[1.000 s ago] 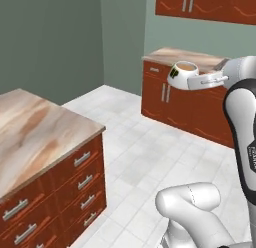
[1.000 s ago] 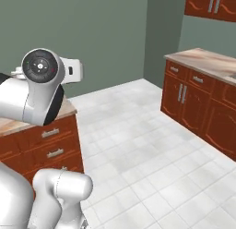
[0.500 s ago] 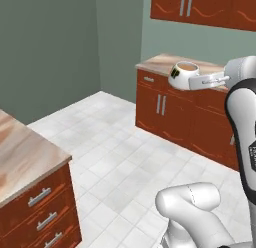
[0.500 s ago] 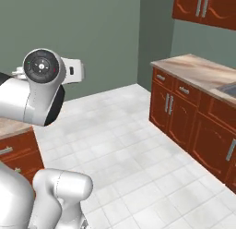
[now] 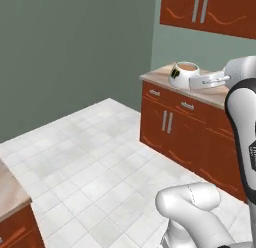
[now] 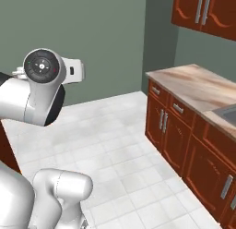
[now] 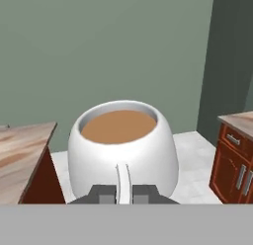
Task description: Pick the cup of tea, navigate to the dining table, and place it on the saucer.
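I am carrying the cup of tea [image 7: 123, 150] aloft, above the tiled floor [image 5: 95, 157] and well away from the far counter [image 6: 198, 87], the gripper [image 7: 124, 193] pinching its small handle; full and probably fragile, it is calling for level, gentle travel.

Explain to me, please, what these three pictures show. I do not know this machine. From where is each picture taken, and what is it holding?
This is a white robot arm on a driving base, in a computer-drawn kitchen. Two cameras sit behind the arm, left and right, looking over it at the tiled floor and a red-brown cabinet with a marbled counter. The third camera sits on the hand itself. The gripper holds a white cup of brown tea by its handle, level in the air.
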Robot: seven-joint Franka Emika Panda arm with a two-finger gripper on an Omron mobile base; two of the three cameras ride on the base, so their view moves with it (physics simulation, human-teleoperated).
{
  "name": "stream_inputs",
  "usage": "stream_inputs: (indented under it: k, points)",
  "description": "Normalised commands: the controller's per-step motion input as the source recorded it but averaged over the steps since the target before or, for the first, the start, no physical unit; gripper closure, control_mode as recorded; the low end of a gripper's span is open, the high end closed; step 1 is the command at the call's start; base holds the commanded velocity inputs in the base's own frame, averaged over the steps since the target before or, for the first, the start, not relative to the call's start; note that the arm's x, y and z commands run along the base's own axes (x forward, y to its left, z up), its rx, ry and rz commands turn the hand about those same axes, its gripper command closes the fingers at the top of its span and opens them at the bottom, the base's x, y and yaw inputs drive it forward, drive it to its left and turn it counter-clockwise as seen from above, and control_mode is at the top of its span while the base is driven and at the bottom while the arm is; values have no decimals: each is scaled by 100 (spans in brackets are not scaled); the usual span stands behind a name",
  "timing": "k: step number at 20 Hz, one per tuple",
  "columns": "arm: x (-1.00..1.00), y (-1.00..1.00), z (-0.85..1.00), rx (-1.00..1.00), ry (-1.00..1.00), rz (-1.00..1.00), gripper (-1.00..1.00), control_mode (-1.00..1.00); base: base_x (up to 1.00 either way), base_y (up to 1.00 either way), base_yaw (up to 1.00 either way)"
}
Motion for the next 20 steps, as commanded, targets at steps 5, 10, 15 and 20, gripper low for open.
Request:
stream_inputs:
  k: [5,10,15,20]
  points:
    - [0,0,0,0,0,0,100,100,100,-51,26]
    - [0,0,0,0,0,0,100,100,97,-28,43]
    - [0,0,0,0,0,0,100,100,92,-3,62]
    - [0,0,0,0,0,0,100,100,100,-4,65]
